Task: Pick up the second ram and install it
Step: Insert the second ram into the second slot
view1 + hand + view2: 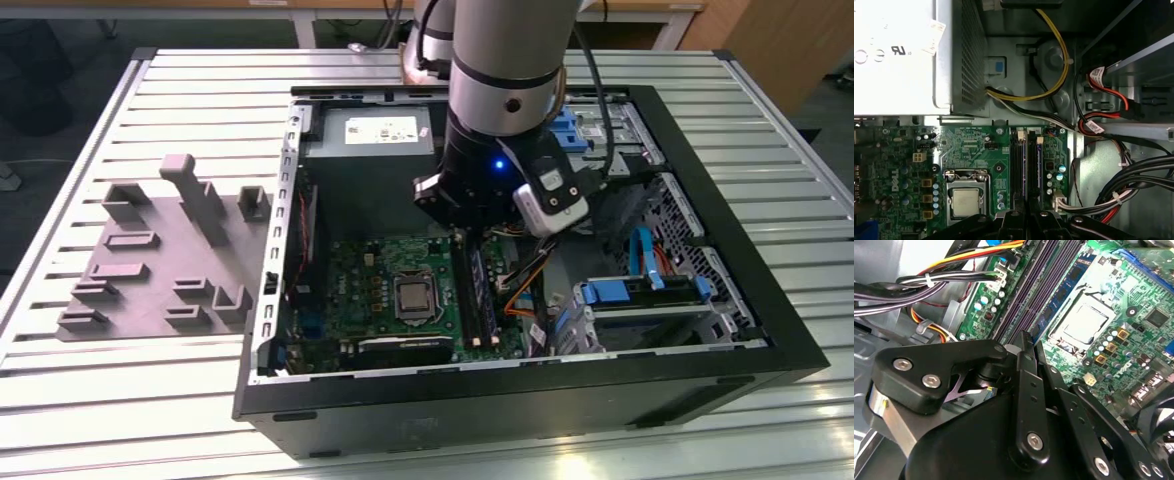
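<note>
Second ram point(473, 292) – most likely the long dark stick standing on its thin edge in the memory slots point(1016, 165), right under the end effector point(461, 236). Hard to pick apart from the black slots around it. Long way running from the silver power box point(380, 130) toward the near wall of the computer case point(534, 400). Lying flat along the green motherboard point(360, 290), not tipped up at either end as far as can be seen. Just beside the shiny square chip point(415, 298), on the exterior view's right of it.

End effector low inside the open case, pointing straight down at the slots. Seen in both wrist views as black jointed metal with silver screws, tip close to the slot rows point(1024, 342). Nearly shut. Cannot tell whether anything is in its hold – hidden by its own black parts.

Yellow and black wires point(1054, 60) looping from the power box to the board's edge. Blue drive holder point(627, 292) on the exterior view's right of the board. Case resting on the ribbed metal counter point(160, 400), with a grey tray of blocky shapes point(134, 270) beside it on the exterior view's left.
</note>
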`<action>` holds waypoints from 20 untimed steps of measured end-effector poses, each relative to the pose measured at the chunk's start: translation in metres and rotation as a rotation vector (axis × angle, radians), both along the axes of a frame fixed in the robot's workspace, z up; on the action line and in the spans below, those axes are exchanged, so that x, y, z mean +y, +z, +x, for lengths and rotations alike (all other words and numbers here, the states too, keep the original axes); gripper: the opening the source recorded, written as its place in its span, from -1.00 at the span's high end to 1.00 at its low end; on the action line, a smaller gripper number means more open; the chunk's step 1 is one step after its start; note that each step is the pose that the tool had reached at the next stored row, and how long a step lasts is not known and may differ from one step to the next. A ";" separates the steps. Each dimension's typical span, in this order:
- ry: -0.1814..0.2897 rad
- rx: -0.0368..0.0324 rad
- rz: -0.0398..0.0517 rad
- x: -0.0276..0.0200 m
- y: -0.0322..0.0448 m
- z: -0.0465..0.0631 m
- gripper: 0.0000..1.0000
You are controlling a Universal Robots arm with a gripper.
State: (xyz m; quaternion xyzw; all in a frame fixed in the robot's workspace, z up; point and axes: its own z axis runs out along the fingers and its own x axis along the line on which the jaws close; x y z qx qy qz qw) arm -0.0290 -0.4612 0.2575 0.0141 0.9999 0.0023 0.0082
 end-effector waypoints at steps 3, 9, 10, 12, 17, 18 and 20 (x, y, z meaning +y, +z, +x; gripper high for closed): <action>0.000 0.0000 0.0001 -0.0008 -0.0052 0.001 0.72; 0.000 0.0000 0.0001 -0.0070 -0.0114 0.001 0.72; 0.000 0.0000 0.0002 -0.0090 -0.0128 0.001 0.72; 0.000 0.0006 0.0001 -0.0129 -0.0158 0.001 0.72; 0.014 0.0010 0.0000 -0.0146 -0.0200 0.000 0.72; 0.014 0.0009 0.0003 -0.0146 -0.0206 0.000 0.72; 0.012 0.0009 0.0003 -0.0146 -0.0228 0.000 0.72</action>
